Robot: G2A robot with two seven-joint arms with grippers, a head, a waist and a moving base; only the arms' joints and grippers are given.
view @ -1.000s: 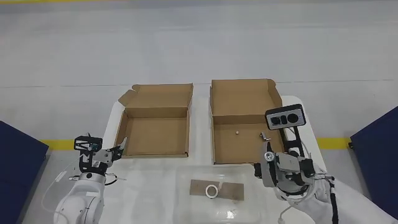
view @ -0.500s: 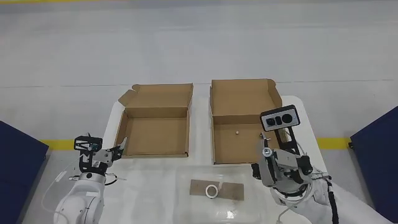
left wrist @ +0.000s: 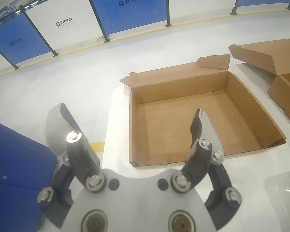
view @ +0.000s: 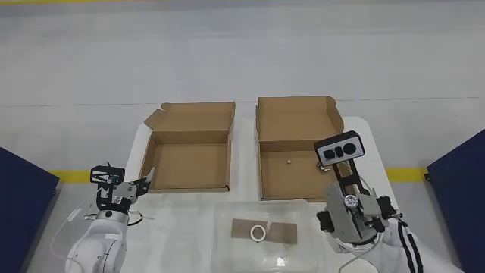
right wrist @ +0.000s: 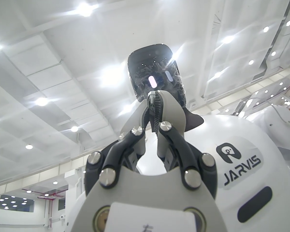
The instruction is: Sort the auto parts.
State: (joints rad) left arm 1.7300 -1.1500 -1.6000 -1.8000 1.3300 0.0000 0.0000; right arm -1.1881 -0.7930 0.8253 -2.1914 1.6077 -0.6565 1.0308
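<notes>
The camera on my right wrist is held up in the air over the right side of the right cardboard box (view: 282, 186). My right gripper (view: 342, 168) is shut and points upward. In the right wrist view my black head shows behind the right gripper (right wrist: 151, 97) against the ceiling. My left gripper (view: 147, 177) is open with nothing in it, at the front left corner of the left cardboard box (view: 189, 167). The left wrist view has the left gripper (left wrist: 130, 119) facing that left box (left wrist: 159, 126).
A small pale piece (view: 290, 161) lies inside the right box. A white ring (view: 258, 233) rests on a brown cardboard strip (view: 282, 231) near the table's front. A clear plastic bag (view: 280, 259) lies just in front of it. Blue panels flank the table.
My right arm has shifted a little left and toward the front, turning the wrist. The left arm has not moved.
</notes>
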